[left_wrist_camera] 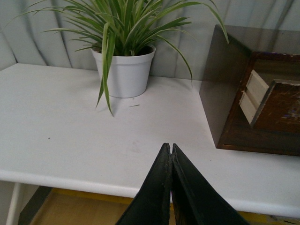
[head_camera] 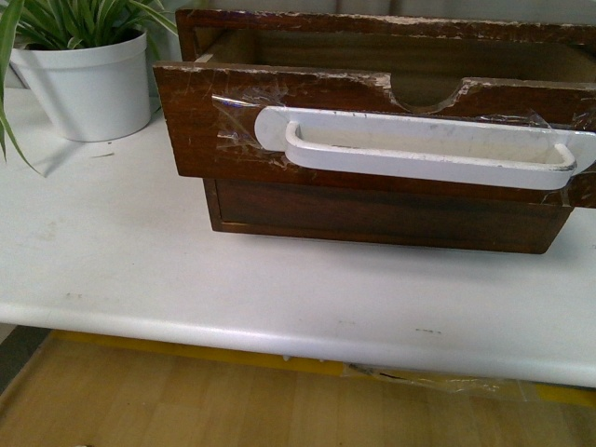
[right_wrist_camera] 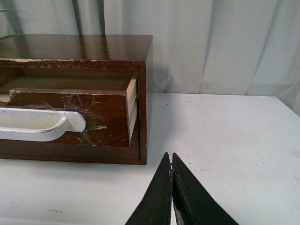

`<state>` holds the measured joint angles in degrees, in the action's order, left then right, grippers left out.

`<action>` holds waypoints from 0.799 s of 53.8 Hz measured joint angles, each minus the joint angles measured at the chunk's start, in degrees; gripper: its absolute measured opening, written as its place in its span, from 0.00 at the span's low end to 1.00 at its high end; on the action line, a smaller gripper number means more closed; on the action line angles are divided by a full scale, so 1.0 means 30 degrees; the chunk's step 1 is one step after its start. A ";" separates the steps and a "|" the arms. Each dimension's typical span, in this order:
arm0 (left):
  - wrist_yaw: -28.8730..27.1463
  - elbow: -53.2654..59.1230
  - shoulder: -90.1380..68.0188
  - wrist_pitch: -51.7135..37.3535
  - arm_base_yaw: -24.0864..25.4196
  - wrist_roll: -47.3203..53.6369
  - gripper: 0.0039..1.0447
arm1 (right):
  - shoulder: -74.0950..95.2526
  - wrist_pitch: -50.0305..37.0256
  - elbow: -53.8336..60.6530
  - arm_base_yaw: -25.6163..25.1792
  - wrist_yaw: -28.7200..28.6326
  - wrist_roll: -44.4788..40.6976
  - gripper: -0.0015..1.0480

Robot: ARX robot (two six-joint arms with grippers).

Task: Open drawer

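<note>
Front view: the drawer (head_camera: 372,130) stands pulled out of the wooden cabinet (head_camera: 391,219) on the white bench (head_camera: 186,279), its taped white handle (head_camera: 428,149) facing me; tugging further could peel the tape.
Left wrist view: my left jaws (left_wrist_camera: 171,149) are pressed together, empty, over the bench near the potted plant (left_wrist_camera: 124,51); a careless swing could topple it.
Right wrist view: my right jaws (right_wrist_camera: 171,157) are closed, empty, beside the cabinet corner, which they could knock.
</note>
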<state>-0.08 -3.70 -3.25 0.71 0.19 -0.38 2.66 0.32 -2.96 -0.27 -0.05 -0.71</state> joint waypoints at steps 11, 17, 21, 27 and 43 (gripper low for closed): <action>0.0029 0.0466 0.0444 -0.0066 0.0000 0.0000 0.04 | -0.0772 -0.0044 0.0852 0.0036 0.0000 0.0000 0.01; 0.0029 0.1005 0.0947 -0.0124 0.0000 0.0007 0.04 | -0.0801 -0.0044 0.0852 0.0036 -0.0007 0.0007 0.01; 0.0022 0.1005 0.1020 -0.0131 0.0000 0.0015 0.04 | -0.0809 -0.0044 0.0852 0.0036 -0.0036 0.0007 0.01; 0.0015 0.1005 0.1042 -0.0131 0.0000 0.0015 0.04 | -0.0809 -0.0044 0.0852 0.0036 -0.0022 0.0000 0.01; 0.0022 0.1005 0.1056 -0.0131 0.0000 0.0015 0.16 | -0.0809 -0.0044 0.0852 0.0036 -0.0015 0.0000 0.17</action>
<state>-0.01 -0.69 -0.08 0.32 0.19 -0.34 0.23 0.19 -0.40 -0.16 -0.10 -0.71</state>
